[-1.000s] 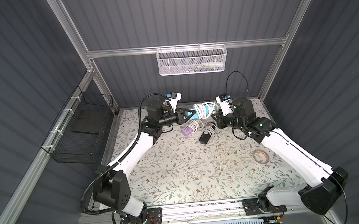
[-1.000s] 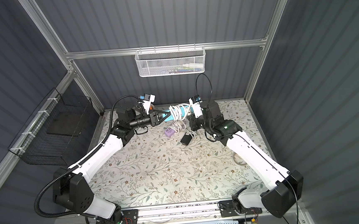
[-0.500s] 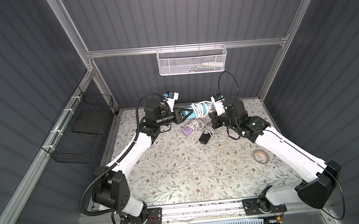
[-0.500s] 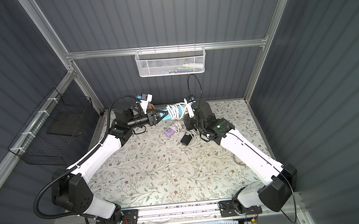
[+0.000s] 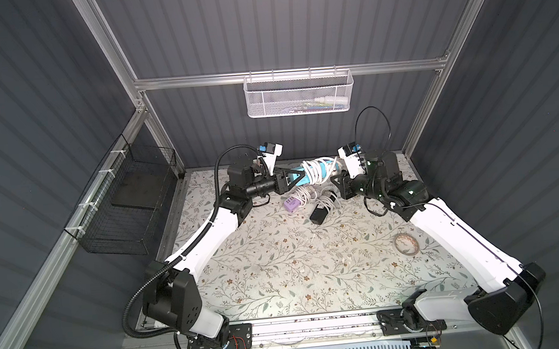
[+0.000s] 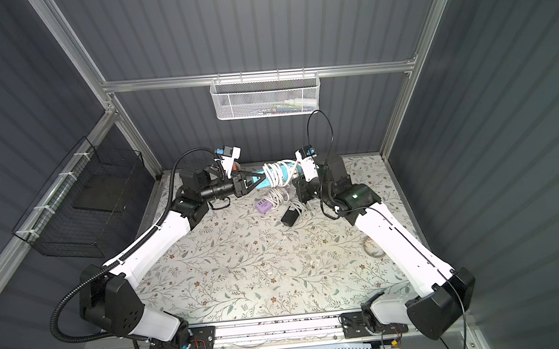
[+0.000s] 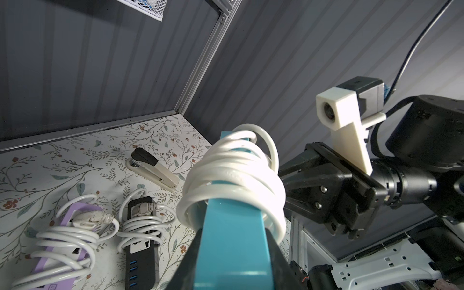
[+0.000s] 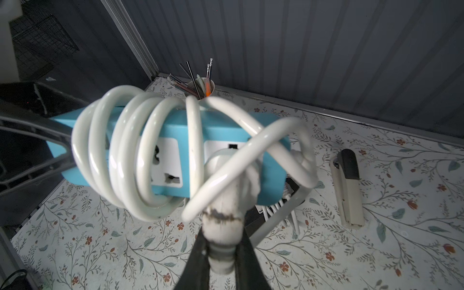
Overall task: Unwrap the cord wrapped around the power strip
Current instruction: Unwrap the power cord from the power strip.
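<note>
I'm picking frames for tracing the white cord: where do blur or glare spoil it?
Right wrist view: the plug, close to the lens, and the cord loop beside it are blurred; farther coils are sharp. Left wrist view: the coils' lit top blows out to flat white; the power strip below is well exposed. In both top views the cord is small but evenly lit.

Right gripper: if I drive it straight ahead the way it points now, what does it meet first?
The right gripper, shut on the plug, would first meet the white cord coiled around the blue power strip just ahead; depth is hard to judge.
</note>
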Robot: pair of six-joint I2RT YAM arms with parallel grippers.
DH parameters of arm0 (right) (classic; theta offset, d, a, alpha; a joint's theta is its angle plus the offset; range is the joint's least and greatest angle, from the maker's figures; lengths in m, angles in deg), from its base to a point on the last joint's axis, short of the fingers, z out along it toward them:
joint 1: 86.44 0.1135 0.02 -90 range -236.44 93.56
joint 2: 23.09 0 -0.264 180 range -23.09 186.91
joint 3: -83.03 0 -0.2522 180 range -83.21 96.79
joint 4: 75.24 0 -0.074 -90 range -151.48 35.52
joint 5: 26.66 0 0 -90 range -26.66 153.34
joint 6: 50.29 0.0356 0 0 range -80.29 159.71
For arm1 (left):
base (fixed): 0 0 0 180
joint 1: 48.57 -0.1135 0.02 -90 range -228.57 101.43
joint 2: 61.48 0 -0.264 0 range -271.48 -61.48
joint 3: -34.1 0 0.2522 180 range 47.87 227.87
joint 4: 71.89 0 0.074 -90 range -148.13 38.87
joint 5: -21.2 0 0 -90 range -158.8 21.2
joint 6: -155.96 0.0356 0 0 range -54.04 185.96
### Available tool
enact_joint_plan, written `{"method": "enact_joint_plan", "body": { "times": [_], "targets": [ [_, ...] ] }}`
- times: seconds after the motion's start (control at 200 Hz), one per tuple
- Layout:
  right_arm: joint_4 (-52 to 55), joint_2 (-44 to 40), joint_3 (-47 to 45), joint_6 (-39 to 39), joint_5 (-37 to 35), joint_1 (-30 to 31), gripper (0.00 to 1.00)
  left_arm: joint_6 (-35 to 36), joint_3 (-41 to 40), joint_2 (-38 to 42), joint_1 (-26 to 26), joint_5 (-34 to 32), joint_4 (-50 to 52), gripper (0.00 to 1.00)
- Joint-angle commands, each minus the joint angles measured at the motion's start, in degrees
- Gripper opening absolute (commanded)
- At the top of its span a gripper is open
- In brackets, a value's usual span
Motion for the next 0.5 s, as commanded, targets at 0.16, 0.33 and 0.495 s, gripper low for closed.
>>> {"method": "enact_joint_plan", "body": {
  "times": [0.16,0.33,0.495],
  "targets": [
    [-0.7,2.2,2.4,-2.6,-11.5,9.1,0.00,6.3,0.1,4.6,1.0,-8.4,2.1,0.00],
    [-0.1,5.3,5.4,-3.3,-15.7,14.0,0.00,9.8,0.1,5.3,2.9,-14.6,5.5,0.00],
    [0.0,2.7,4.0,-1.7,-11.4,11.3,0.00,10.4,0.1,5.4,2.9,-15.0,6.0,0.00]
  ]
}}
